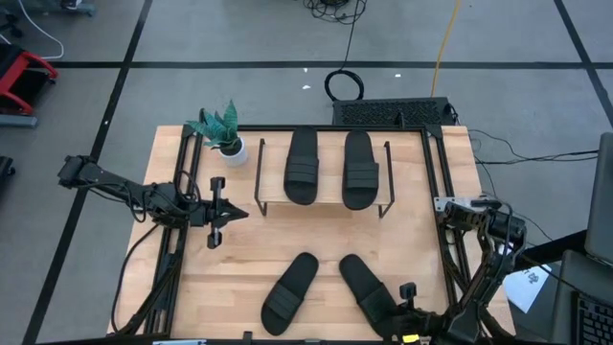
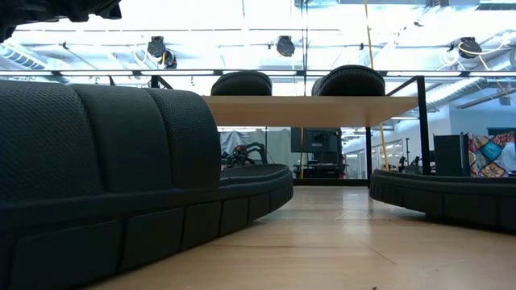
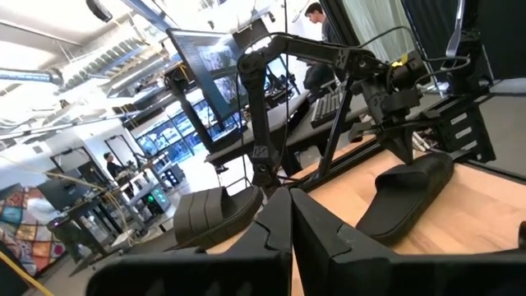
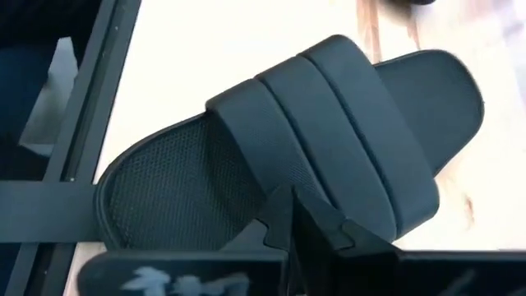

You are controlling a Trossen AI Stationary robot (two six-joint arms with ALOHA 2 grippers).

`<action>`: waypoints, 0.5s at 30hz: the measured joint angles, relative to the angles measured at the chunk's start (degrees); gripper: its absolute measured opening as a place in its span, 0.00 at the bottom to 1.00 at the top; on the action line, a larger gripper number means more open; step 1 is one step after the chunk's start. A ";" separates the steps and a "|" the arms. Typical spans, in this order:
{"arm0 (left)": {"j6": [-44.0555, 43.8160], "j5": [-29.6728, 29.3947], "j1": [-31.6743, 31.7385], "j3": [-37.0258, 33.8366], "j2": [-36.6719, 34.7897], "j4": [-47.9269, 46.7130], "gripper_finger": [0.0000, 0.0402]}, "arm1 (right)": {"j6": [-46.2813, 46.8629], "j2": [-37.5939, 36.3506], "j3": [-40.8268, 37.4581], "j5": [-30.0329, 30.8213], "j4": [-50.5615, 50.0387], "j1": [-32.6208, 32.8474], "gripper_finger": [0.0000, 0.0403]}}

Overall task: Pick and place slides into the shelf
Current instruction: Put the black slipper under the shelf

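While two matte black rubbery slide sandals (image 1: 330, 168) are sitting on the light-wood wire-legged shelf (image 1: 271, 199) at upper centre, we are clenching the right gripper (image 4: 306, 215) empty by the lower-right black sandal's strap (image 4: 329, 140); the left gripper (image 1: 230, 213) is clenched empty at left.

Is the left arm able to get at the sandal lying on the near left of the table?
Probably yes. The left gripper, fingers shut, hovers beside the shelf, and only bare tabletop lies between it and the near-left slide. It would have to open first.

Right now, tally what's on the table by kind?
Black slides on the shelf: 2
Black slides on the tabletop: 2
Shelf: 1
Potted plant: 1
Total: 6
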 joint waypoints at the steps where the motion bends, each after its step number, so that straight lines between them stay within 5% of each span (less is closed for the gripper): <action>1: -0.16 -0.01 0.02 0.00 -0.01 0.10 0.01 | -0.74 -0.25 0.00 0.80 0.17 0.03 0.00; 7: -1.28 0.00 0.02 0.00 -0.01 0.07 0.04 | -6.01 -5.63 -0.01 1.82 -2.26 -1.16 0.00; 15: -0.31 -0.01 0.00 0.00 -0.01 -1.98 0.01 | -12.45 -14.19 -0.82 -11.25 -4.84 -9.30 0.16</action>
